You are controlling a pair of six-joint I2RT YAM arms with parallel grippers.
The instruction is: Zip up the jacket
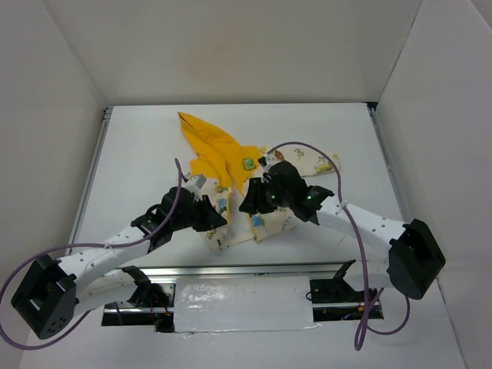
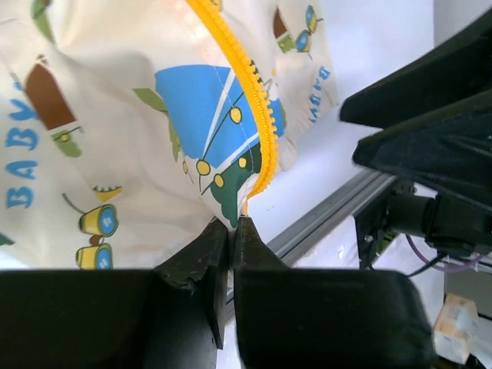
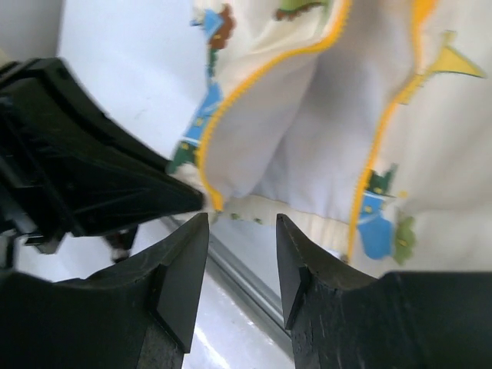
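white table (image 1: 138, 154) | jacket (image 1: 209, 154) front mostly buried under both arms from above | left gripper (image 2: 232, 227) pinched tight on zipper (image 2: 260, 115) bottom end | right gripper (image 3: 242, 223) jaws apart, holding nothing

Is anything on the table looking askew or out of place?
The jacket lies crumpled, its hood skewed to one side. Its front gapes: the yellow zipper edges stand apart. The left hand pinches one zipper end; the right hand is open.

Jacket (image 1: 219, 157) front hidden under left arm (image 1: 165, 219), right arm (image 1: 311, 201); wrist views cropped.
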